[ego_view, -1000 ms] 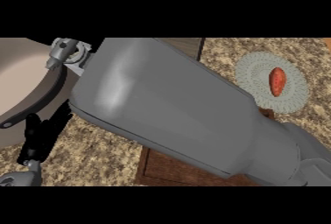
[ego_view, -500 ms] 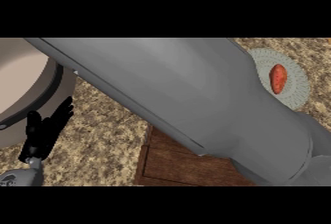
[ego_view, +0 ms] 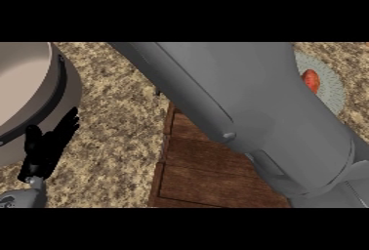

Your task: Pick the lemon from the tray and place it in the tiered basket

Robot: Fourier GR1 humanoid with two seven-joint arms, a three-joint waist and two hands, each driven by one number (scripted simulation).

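The right forearm [ego_view: 238,112] sweeps from 5 o'clock to 12, covering much of the wooden tray [ego_view: 209,171]. The right hand is out of sight, so I cannot tell its fingers or where the lemon is. Probably reaching or carrying; next, the tiered basket [ego_view: 63,93]. The left hand [ego_view: 45,146] rests at 8 o'clock, fingers straight, holding nothing.

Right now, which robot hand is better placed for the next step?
Likely right: its forearm lies across the wooden tray, robot hand and lemon out of view. The left robot hand rests open at lower left, beside the large pot.
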